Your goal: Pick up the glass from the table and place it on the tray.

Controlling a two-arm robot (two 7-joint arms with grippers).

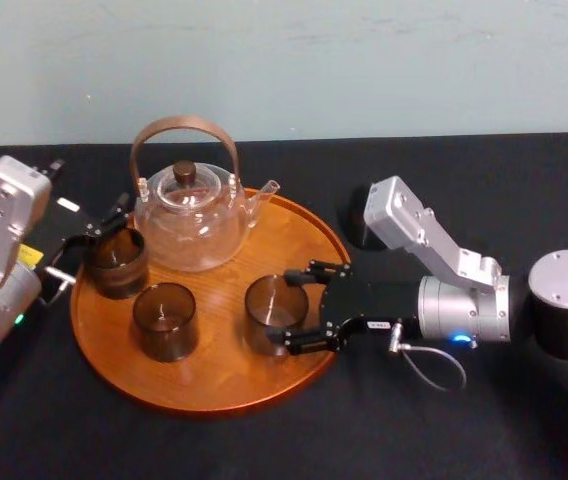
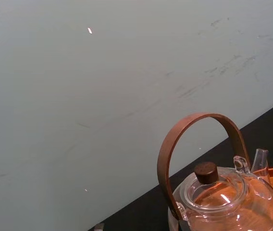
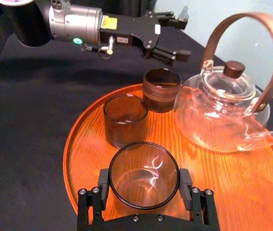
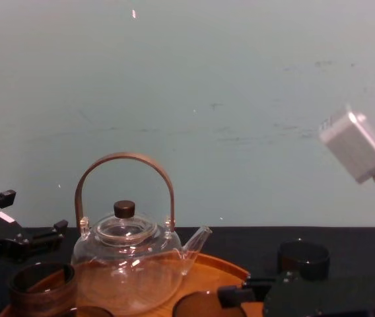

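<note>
A clear smoky glass (image 1: 274,305) (image 3: 143,175) is held just above the round orange-brown wooden tray (image 1: 224,380) (image 3: 223,187), near its right rim. My right gripper (image 1: 302,305) (image 3: 143,185) reaches in from the right and is shut on this glass, one finger touching each side. Two more glasses are on the tray: one in the middle (image 1: 166,320) (image 3: 125,120) and a darker one (image 1: 116,262) (image 3: 161,89) at the left. My left gripper (image 1: 104,235) (image 3: 179,36) hovers open just above and behind the darker glass, with nothing between its fingers.
A glass teapot (image 1: 189,215) (image 3: 223,110) (image 4: 131,264) (image 2: 223,202) with a tall brown hoop handle fills the tray's far side. A small dark round container (image 1: 364,230) (image 4: 303,259) stands on the black table to the right of the tray. A silver-topped black cylinder (image 1: 566,300) is at the far right.
</note>
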